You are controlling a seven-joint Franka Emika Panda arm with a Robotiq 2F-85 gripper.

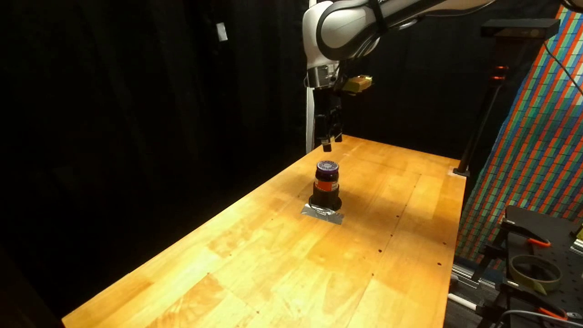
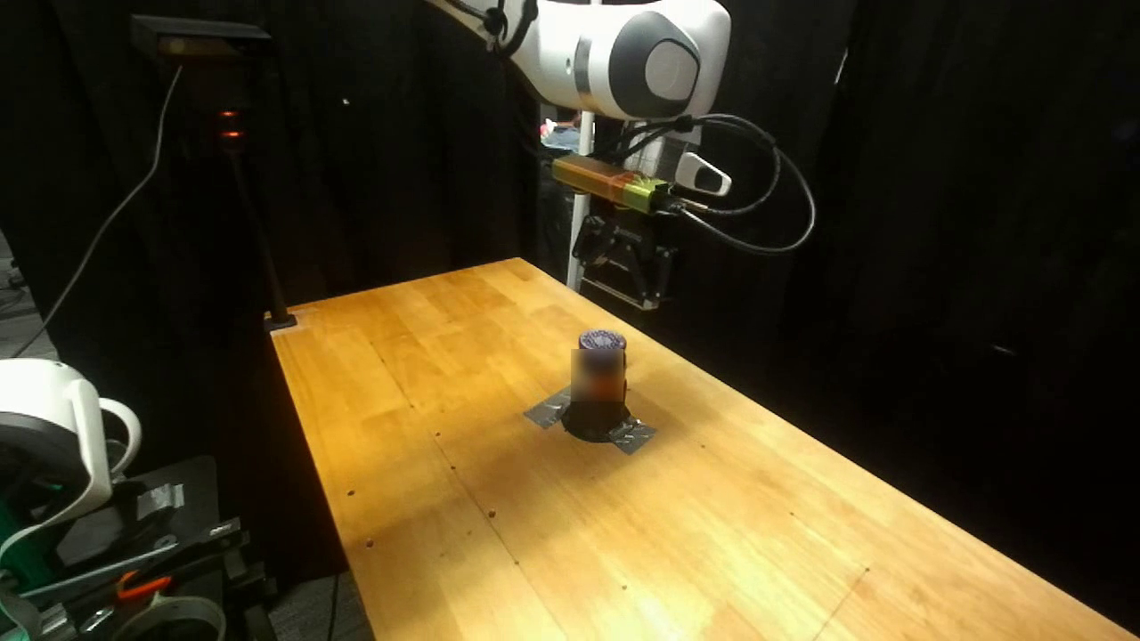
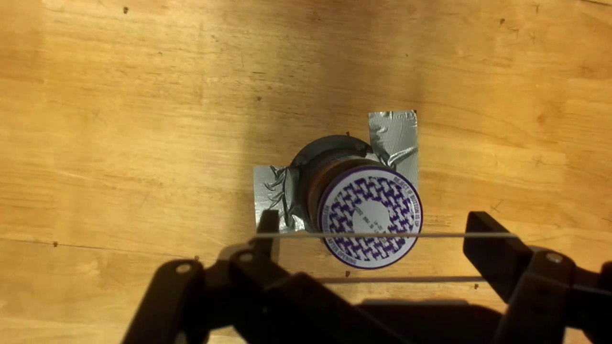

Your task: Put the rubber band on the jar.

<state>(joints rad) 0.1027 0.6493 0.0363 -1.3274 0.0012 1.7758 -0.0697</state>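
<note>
The jar (image 1: pixel 326 186) stands upright in a black round holder (image 1: pixel 325 199) taped to the table. Its purple and white lid (image 2: pixel 603 340) shows in both exterior views; a blurred patch covers its side in an exterior view. In the wrist view the jar's lid (image 3: pixel 371 212) lies between the finger lines. My gripper (image 1: pixel 333 144) is open and points down, above the jar and apart from it. The thin pale rubber band (image 3: pixel 444 234) is stretched around both spread fingers; two strands cross the wrist view. It is a faint line in an exterior view (image 2: pixel 614 294).
Silver tape (image 3: pixel 396 138) holds the holder to the wooden table (image 1: pixel 273 273). A dark post with a camera (image 1: pixel 476 123) stands at a table corner. A dark cart (image 1: pixel 542 228) with tools and a tape roll is beside the table. Black curtains hang around.
</note>
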